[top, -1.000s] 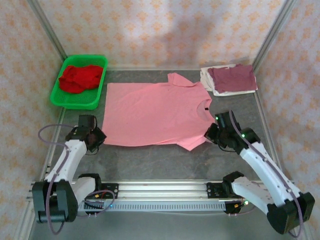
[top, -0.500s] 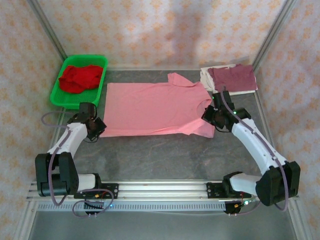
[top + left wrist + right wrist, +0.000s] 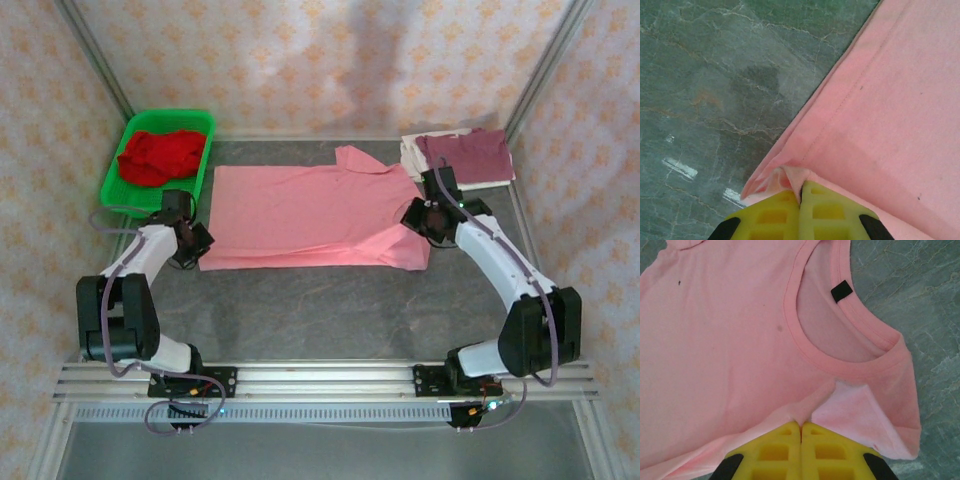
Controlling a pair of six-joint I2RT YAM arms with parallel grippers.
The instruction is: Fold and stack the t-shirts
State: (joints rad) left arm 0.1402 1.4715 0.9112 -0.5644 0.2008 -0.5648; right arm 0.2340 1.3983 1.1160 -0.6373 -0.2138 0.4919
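- The grey table (image 3: 330, 310) carries everything.
- The salmon-pink t-shirt (image 3: 310, 215) lies spread across its middle, collar to the right.
- The green basket (image 3: 112, 192) at far left holds a crumpled red t-shirt (image 3: 158, 155).
- A folded maroon t-shirt (image 3: 468, 155) lies on an off-white t-shirt (image 3: 412, 160) at far right.
- The left gripper (image 3: 800, 192) pinches the pink hem corner.
- The right gripper (image 3: 800, 426) is clamped on the fabric beside the collar.

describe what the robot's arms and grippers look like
The left arm and right arm have white links, black joints and a thin greyish cable looping alongside. The left gripper and right gripper have yellow plastic fingers moulded with square pockets, on black mounts.
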